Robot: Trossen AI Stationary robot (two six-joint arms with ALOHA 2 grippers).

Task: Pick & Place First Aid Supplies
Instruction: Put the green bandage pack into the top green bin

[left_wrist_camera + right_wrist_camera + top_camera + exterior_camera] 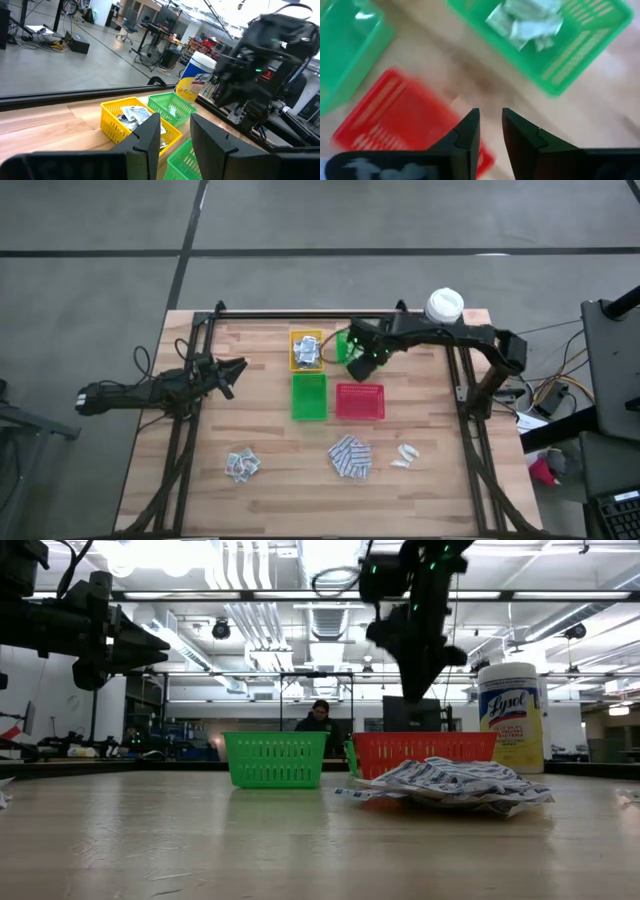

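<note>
The right gripper (366,366) hangs above centre in the overhead picture, jaws a little apart and grasping nothing, over bare wood between a small green tray (345,345) holding pale packets (527,22) and the red tray (360,401). Below it, toward the lower middle, lies a heap of blue-and-white pads (350,457), well apart. The left gripper (234,374) waits at left, slightly parted, empty.
</note>
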